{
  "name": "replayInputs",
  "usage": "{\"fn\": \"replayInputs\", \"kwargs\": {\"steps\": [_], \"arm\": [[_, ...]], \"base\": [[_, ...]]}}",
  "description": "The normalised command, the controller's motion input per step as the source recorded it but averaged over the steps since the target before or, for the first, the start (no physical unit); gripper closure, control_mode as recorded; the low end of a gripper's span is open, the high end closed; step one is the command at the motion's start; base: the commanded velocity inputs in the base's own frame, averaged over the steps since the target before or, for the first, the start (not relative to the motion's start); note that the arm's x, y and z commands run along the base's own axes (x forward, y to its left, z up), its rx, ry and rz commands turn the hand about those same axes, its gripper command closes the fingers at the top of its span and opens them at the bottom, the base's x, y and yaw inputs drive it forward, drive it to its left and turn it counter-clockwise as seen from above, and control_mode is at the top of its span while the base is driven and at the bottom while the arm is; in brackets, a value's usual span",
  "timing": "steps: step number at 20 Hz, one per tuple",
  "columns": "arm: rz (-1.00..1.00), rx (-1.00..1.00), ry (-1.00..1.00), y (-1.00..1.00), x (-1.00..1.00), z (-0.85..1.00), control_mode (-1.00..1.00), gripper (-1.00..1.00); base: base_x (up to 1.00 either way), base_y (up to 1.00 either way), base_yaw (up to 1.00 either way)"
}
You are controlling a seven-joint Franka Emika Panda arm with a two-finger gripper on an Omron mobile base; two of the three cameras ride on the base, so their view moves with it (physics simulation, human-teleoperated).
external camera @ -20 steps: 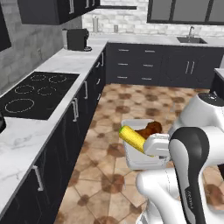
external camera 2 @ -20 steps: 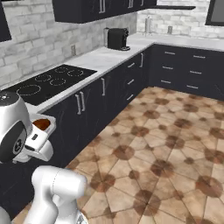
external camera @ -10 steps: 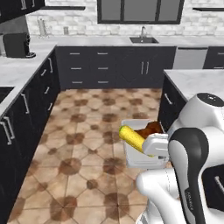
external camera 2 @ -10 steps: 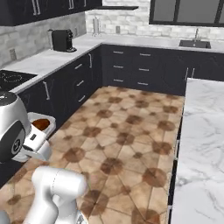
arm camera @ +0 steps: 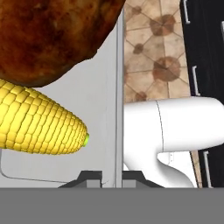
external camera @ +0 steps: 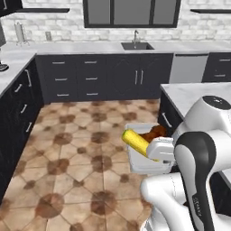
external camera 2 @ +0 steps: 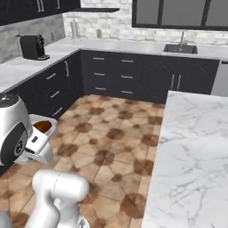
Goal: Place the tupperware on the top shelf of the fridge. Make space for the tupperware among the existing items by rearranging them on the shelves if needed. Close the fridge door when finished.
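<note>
One small shallow translucent-white tupperware tub [external camera: 143, 161], carried above the brown tiled floor [external camera: 81, 149], pinched by its rim in the hand [arm camera: 112, 177] (two dark fingertips closed tight on the thin wall, seen in the hand view). Inside: one yellow corn cob [external camera: 137, 142] and one brown piece of meat [external camera: 153, 133], touching. Farther off: one sink [external camera: 137, 45] set in the grey counter [external camera: 90, 47], one black coffee machine [external camera 2: 32, 46] at left. No readable writing or brand anywhere.

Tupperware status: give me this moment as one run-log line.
tool: shut on tupperware wall | contents: corn cob, meat | carried above tiled floor | fridge: unseen
</note>
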Motion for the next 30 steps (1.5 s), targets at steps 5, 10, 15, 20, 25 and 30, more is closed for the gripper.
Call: {"fn": "replayInputs", "kwargs": {"steps": [5,10,15,20,25,30], "arm": [[0.00,0.00,0.00,0.00,0.00,0.00,1.00,1.00],[0.00,0.00,0.00,0.00,0.00,0.00,1.00,1.00],[0.00,0.00,0.00,0.00,0.00,0.00,1.00,1.00],[0.00,0.00,0.00,0.00,0.00,0.00,1.00,1.00],[0.00,0.00,0.00,0.00,0.00,0.00,1.00,1.00],[0.00,0.00,0.00,0.00,0.00,0.00,1.00,1.00]], "base": [[1.00,0.00,-0.07],[1.00,0.00,-0.08],[1.00,0.00,-0.07],[1.00,0.00,-0.07],[1.00,0.00,-0.06],[1.00,0.00,-0.04]]}}
